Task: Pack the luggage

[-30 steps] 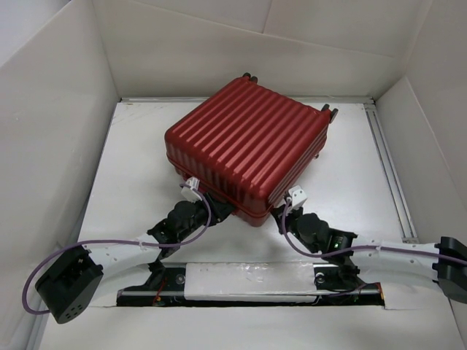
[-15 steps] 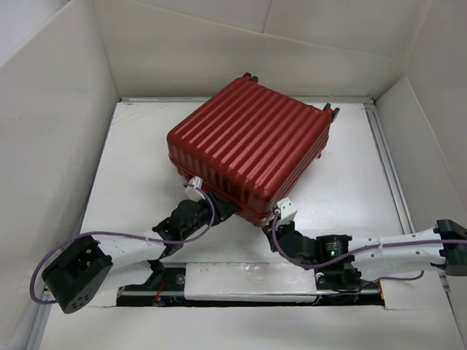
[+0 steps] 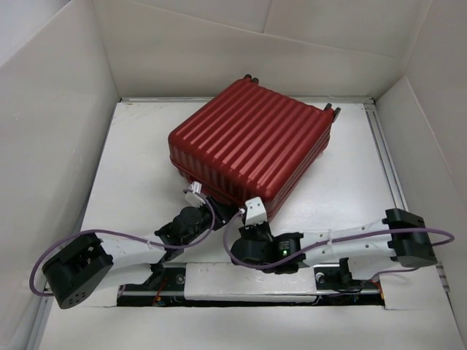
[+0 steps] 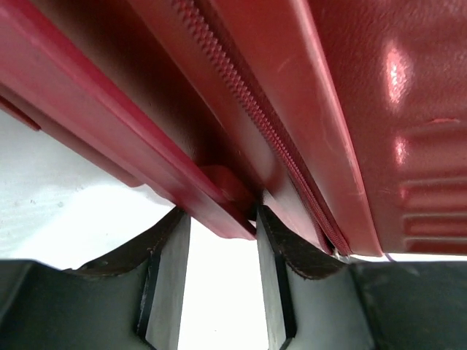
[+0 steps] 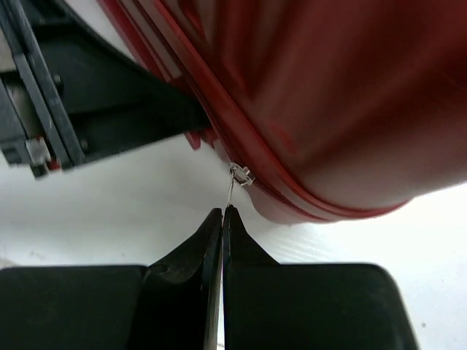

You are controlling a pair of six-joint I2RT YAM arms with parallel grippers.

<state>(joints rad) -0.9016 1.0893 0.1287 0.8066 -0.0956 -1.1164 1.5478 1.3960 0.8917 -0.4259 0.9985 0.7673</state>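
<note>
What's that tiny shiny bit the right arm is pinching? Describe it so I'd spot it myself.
Find the big dark-red ribbed hard-shell suitcase. At its near corner, low on the zipper seam, the right arm's black fingers pinch a thin silver metal zipper pull. It's the only shiny, wire-thin piece against all that red.
</note>
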